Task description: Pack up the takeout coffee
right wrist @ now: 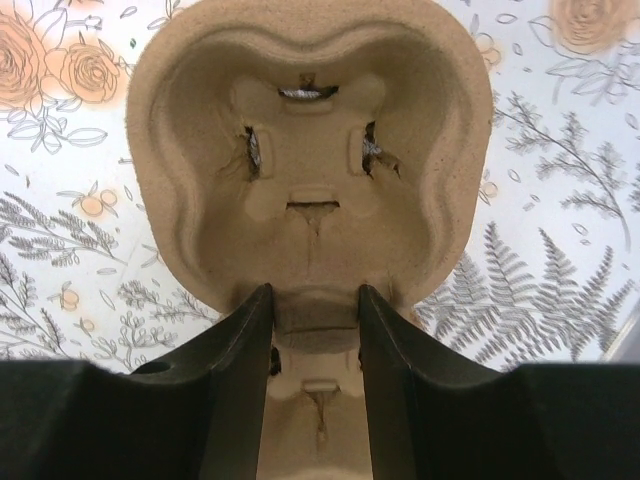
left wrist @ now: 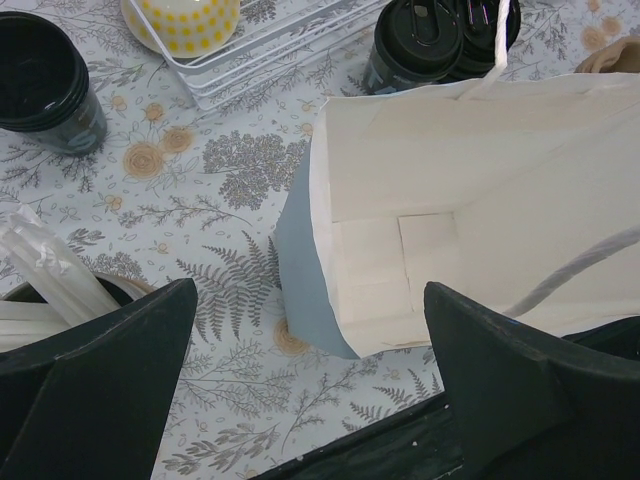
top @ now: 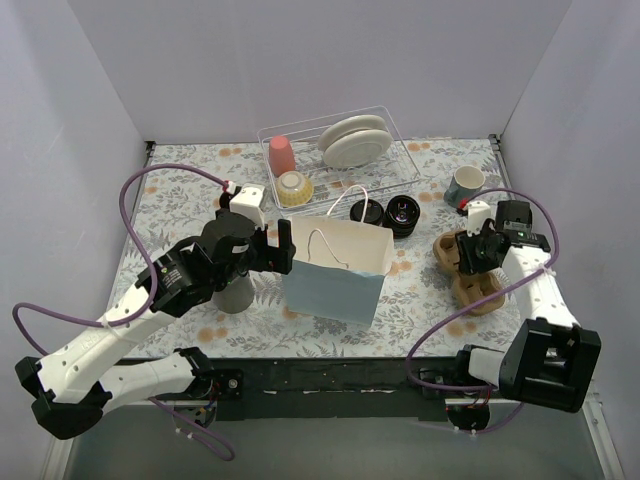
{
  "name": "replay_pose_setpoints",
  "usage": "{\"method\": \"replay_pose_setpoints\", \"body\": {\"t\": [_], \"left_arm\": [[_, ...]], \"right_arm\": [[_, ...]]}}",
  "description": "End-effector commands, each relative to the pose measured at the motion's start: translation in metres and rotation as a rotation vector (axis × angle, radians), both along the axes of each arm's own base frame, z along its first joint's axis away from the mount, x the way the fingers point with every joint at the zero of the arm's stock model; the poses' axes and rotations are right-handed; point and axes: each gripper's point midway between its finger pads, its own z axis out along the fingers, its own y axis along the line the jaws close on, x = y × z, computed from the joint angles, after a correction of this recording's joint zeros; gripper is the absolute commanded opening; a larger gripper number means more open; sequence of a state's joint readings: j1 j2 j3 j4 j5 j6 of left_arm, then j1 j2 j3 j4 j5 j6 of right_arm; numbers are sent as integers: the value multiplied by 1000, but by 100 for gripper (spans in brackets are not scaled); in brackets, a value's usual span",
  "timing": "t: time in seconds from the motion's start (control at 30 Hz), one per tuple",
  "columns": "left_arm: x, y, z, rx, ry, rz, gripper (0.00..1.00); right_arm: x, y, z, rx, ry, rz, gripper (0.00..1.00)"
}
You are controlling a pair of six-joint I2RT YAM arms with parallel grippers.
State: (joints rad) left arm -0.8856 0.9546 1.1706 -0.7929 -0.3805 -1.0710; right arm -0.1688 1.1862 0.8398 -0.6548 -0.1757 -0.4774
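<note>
My right gripper [right wrist: 313,295] was pinched on the middle ridge of the pulp carrier [right wrist: 310,130], one empty well just ahead of the fingers. My left gripper [left wrist: 310,295] hung spread wide beside the open paper bag [left wrist: 480,170]. Two lidded coffee cups [left wrist: 415,40] stood beyond the bag. A third cup [left wrist: 45,80] stood far ahead-left. The utensil cup [left wrist: 40,295] sat beside my left finger.

Maybe three coffees [left wrist: 45,75], one bag [left wrist: 430,190], one carrier [right wrist: 310,150]
</note>
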Motion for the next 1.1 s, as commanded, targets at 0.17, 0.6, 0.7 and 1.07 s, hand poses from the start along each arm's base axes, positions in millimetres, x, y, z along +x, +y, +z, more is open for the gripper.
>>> {"method": "replay_pose_setpoints", "body": {"t": [0.17, 0.6, 0.7, 1.07], "left_arm": [[0, 11, 15, -17, -35, 35, 98], [2, 10, 13, -7, -37, 35, 98], [2, 11, 12, -3, -36, 36, 98], [1, 13, 15, 5, -42, 34, 98]], "right_arm": [[22, -5, -8, 23, 59, -62, 52], [9, -1, -17, 32, 82, -50, 60], [7, 0, -19, 37, 92, -50, 58], [17, -15, 13, -35, 40, -79, 49]]}}
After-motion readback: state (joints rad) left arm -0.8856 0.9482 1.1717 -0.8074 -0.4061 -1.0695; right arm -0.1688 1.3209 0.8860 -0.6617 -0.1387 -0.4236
